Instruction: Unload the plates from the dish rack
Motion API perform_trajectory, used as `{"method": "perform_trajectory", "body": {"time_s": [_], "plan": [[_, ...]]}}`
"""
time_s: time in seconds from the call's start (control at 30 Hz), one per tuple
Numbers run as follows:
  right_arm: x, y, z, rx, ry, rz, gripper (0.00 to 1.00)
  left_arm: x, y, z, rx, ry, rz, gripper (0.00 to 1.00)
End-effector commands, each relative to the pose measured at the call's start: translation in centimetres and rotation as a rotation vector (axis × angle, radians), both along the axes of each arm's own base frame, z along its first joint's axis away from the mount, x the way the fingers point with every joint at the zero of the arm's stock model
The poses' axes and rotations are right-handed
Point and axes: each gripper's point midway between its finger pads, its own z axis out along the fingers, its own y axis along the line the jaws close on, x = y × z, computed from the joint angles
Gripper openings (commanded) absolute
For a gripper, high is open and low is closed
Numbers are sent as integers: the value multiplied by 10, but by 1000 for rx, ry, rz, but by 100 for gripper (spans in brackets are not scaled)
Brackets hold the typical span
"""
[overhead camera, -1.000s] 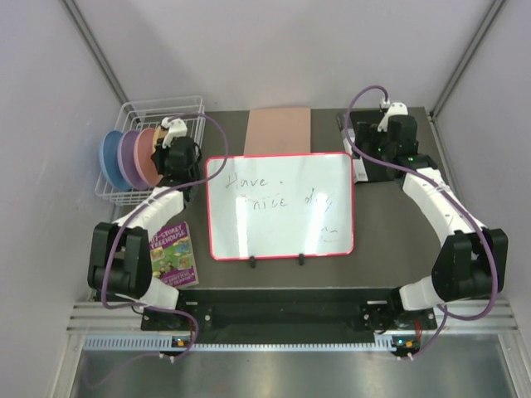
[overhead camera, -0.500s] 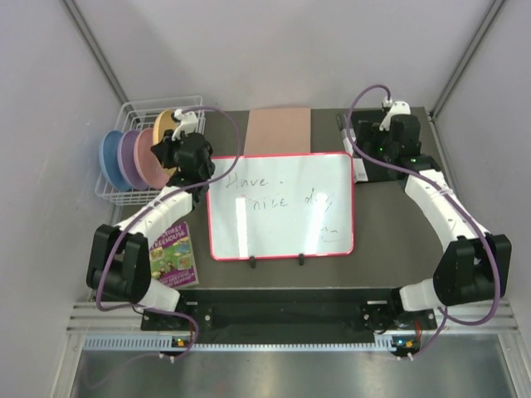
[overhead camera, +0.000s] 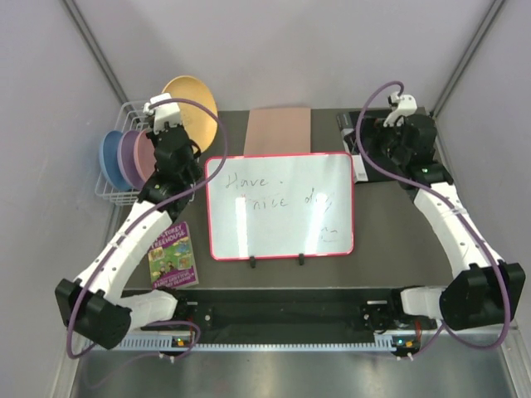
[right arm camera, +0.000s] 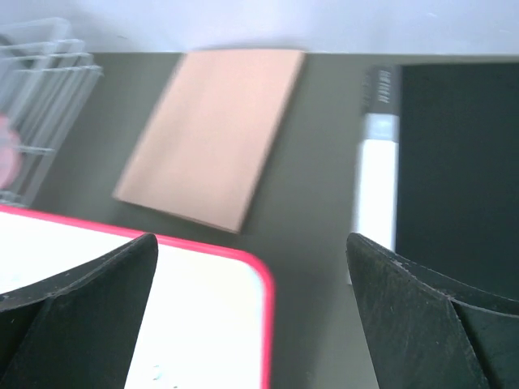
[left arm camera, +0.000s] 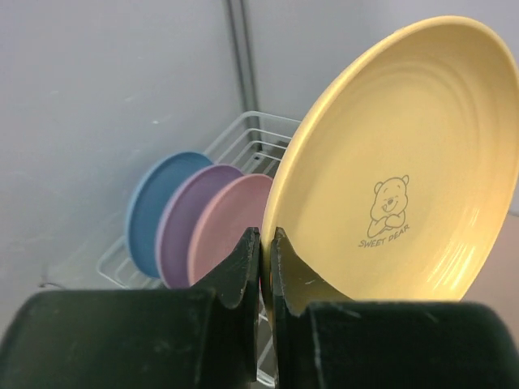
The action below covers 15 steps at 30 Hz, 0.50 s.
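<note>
1. Four plates are in view, one out of the rack and three in it.
2. The left gripper [left arm camera: 266,243] is clamped on the lower rim of the yellow plate [left arm camera: 405,162], one finger on each face. The plate is tilted, with its hollow face towards the wrist camera, and shows a small bear drawing above the words "SWEET BEAR".
3. From the top camera, the yellow plate sits raised at the end of the left arm, over the far right corner of the dish rack [overhead camera: 112,192].
4. Three plates stand on edge in the one white wire rack, in a close overlapping row: the blue plate [left arm camera: 154,211] outermost, then the lilac plate [left arm camera: 182,223], then the pink plate [left arm camera: 231,223] nearest the arm.
5. The right gripper [right arm camera: 251,243] is spread wide with nothing between its two fingers. It hangs over the far right part of the table [overhead camera: 390,224], above the corner of the whiteboard [overhead camera: 280,206].
6. One red-framed whiteboard with handwriting lies mid-table. One tan card [overhead camera: 280,131] lies just behind it.
7. One booklet [overhead camera: 172,255] lies near the front left, beside the whiteboard.
8. One flat black-and-white strip lies alongside a black slab [right arm camera: 458,162] at the far right — whether they touch cannot be told.
</note>
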Motion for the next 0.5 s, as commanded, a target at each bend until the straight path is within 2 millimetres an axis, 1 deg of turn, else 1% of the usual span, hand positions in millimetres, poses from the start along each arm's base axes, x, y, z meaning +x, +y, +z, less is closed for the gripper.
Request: {"method": "perform_trajectory", "body": {"time_s": [0.0, 0.03, 0.07, 0.13, 0.17, 0.2, 0.23, 0.33, 0.43, 0.47], "plan": [[-15, 37, 31, 131, -76, 180, 100, -6, -29, 7, -192, -52, -189, 0], [-18, 43, 30, 145, -75, 206, 100, -6, -36, 6, -243, -68, -221, 0], [-22, 51, 31, 169, -69, 247, 100, -5, -48, 5, -269, -68, -294, 0], [-28, 65, 34, 187, -72, 300, 100, -8, -62, 1, -340, -82, -364, 0], [-33, 72, 36, 198, -70, 328, 100, -8, -73, 0, -364, -81, -425, 0], [-35, 80, 42, 203, -94, 351, 100, -7, -78, -5, -380, -74, -448, 0], [-38, 85, 43, 207, -100, 365, 100, -7, -83, -5, -407, -82, -471, 0], [-47, 102, 53, 220, -129, 413, 100, -5, -96, -14, -448, -57, -513, 0], [-54, 119, 56, 227, -133, 468, 100, -5, -100, -22, -474, -49, -519, 0], [-55, 124, 54, 227, -126, 483, 100, -5, -100, -22, -479, -54, -521, 0]]}}
